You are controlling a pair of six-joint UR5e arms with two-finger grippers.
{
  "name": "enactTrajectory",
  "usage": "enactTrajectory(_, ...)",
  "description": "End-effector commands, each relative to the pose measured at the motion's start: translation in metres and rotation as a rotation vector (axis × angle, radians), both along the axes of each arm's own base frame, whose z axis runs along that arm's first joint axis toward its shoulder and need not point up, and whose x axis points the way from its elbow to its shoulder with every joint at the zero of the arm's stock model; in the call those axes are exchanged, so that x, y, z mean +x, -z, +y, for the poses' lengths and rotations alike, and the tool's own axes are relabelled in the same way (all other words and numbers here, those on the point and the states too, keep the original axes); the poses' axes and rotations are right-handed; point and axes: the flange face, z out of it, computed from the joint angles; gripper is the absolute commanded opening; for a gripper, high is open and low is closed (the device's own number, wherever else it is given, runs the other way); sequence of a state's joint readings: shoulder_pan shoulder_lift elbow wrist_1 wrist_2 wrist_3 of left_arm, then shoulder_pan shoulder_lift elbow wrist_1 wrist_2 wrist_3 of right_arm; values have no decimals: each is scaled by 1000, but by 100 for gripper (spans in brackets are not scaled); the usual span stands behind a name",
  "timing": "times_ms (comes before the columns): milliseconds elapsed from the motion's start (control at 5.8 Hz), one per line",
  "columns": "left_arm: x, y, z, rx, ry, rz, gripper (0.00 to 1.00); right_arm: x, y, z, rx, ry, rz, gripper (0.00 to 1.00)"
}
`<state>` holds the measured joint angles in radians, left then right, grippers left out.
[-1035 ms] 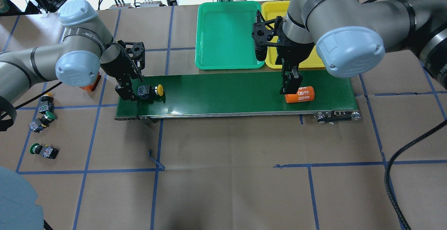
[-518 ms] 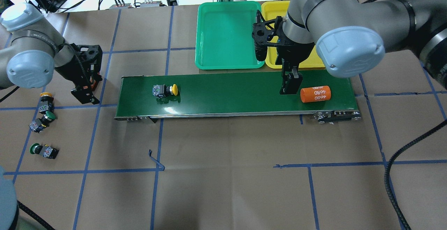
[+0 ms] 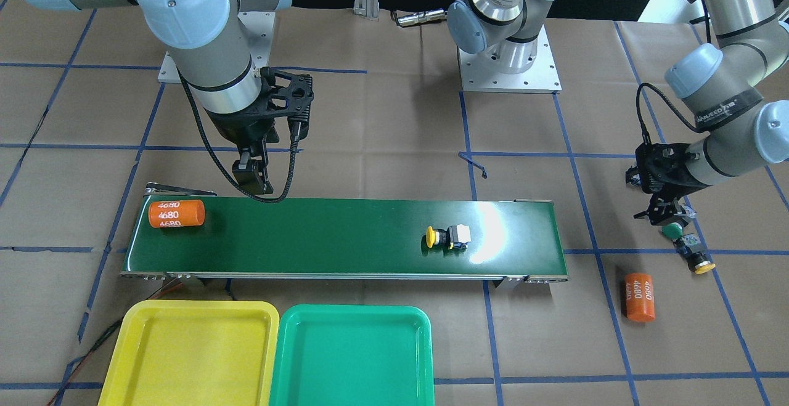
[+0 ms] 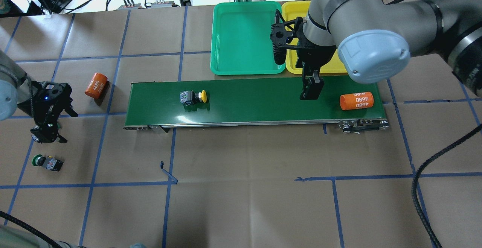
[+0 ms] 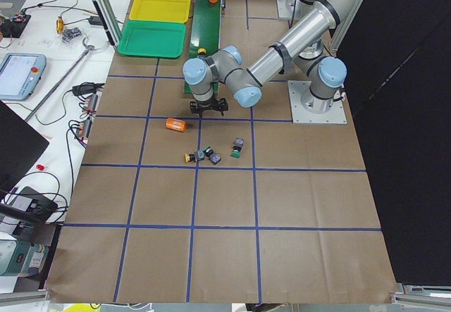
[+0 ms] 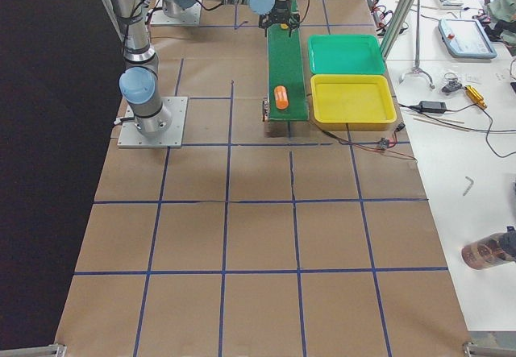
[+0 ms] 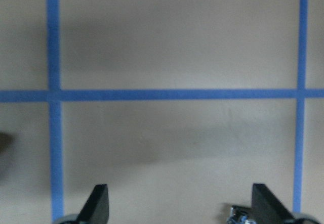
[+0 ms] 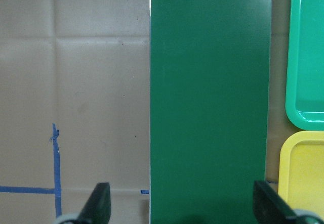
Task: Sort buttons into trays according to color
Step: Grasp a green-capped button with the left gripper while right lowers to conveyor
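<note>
A yellow-capped button (image 4: 194, 97) lies on its side on the dark-green belt (image 4: 256, 101), left of centre; it also shows in the front view (image 3: 447, 237). A green-capped button (image 4: 47, 162) lies on the paper at far left. My left gripper (image 4: 48, 135) is open and empty and hovers over two more loose buttons, a green-capped one (image 3: 673, 230) and a yellow-capped one (image 3: 699, 264). My right gripper (image 4: 310, 92) is open and empty above the belt's right part. The green tray (image 4: 244, 33) and the yellow tray (image 4: 292, 11) lie behind the belt.
An orange "4680" cylinder (image 4: 356, 101) lies at the belt's right end. Another orange cylinder (image 4: 96, 85) lies on the paper left of the belt. Blue tape lines cross the brown paper. Cables lie along the table's far edge.
My left gripper let go of the yellow-capped button on the belt and moved away left over the loose buttons. That button and the orange cylinder moved right along the belt. The right gripper barely moved.
</note>
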<state>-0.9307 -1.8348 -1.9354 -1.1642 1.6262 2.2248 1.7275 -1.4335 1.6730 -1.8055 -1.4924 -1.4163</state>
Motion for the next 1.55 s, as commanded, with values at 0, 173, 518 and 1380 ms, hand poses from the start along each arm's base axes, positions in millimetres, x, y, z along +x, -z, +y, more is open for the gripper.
enactTrajectory(0, 35, 10, 43, 4, 71, 3, 98, 4, 16, -16, -31, 11, -5, 100)
enactTrajectory(173, 49, 18, 59, 14, 69, 20, 98, 14, 30, -20, -13, 17, -2, 100)
enactTrajectory(518, 58, 34, 62, -21, 89, -4, 98, 59, 48, -20, -61, 19, -16, 100)
enactTrajectory(1380, 62, 49, 60, -37, 130, 2, 47, 134, 135, -17, -44, 45, -10, 100)
